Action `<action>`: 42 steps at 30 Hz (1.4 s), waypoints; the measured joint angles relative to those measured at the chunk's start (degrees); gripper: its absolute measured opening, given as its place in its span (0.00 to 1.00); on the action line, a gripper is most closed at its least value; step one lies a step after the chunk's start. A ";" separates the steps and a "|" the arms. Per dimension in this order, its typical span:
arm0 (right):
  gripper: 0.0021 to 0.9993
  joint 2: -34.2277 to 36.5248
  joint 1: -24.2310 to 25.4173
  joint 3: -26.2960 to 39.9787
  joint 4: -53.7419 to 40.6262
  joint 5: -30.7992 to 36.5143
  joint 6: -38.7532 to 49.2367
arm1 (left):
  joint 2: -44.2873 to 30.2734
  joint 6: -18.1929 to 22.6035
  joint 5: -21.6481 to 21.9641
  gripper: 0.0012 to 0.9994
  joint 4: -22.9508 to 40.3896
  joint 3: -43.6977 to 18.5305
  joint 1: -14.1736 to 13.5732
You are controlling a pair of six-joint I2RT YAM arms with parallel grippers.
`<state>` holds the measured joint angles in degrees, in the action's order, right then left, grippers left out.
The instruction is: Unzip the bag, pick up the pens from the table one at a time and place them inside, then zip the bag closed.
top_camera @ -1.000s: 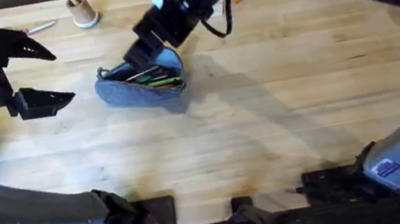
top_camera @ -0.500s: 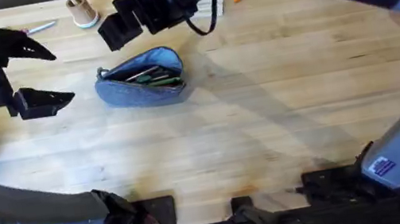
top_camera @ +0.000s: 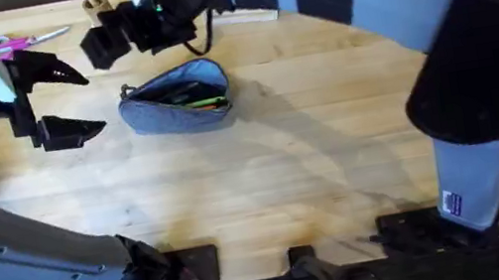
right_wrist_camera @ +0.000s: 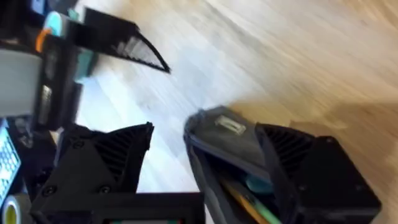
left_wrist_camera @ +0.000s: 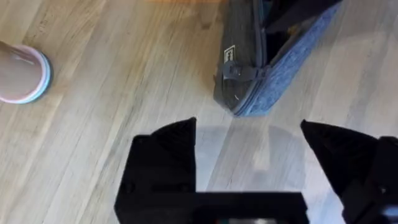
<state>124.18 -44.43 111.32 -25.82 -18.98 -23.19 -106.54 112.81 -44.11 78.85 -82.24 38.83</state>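
The oblong grey-blue fabric pouch (top_camera: 176, 96) lies unzipped on the pale wooden tabletop (top_camera: 334, 167), near two spread, empty pincers: left pincer (top_camera: 58, 105), right pincer (top_camera: 117, 35). Its zip pull is best pinched squarely.

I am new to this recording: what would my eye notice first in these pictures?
First the grey-blue bag, lying unzipped left of the table's centre with pens inside. Then the right gripper, fingers open, hanging just beyond it, and the left gripper, also open, beside the bag's end.
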 joint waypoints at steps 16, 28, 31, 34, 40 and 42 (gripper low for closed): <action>0.99 8.02 -1.81 0.80 4.35 -3.22 -10.82 | -8.06 2.11 -0.93 0.99 -1.18 0.00 0.00; 0.99 8.23 -3.53 0.82 7.92 -9.17 -13.92 | -8.07 2.30 -1.13 0.99 -1.29 0.00 0.00; 0.96 8.22 -3.87 0.82 7.84 -9.36 -14.15 | -8.07 2.30 -1.13 0.99 -1.29 0.00 0.00; 0.92 8.24 -3.95 0.82 7.84 -9.27 -14.18 | -8.07 2.30 -1.13 0.99 -1.29 0.00 0.00; 0.61 8.66 -3.88 0.82 7.86 -8.88 -14.50 | -8.07 2.30 -1.13 0.99 -1.15 0.00 0.00; 0.41 9.15 -3.87 0.82 7.84 -8.71 -14.98 | -8.07 2.30 -1.14 0.99 -1.07 0.00 0.00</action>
<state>133.34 -48.30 112.14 -17.98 -27.69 -38.18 -114.61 115.11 -45.25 77.78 -82.24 38.83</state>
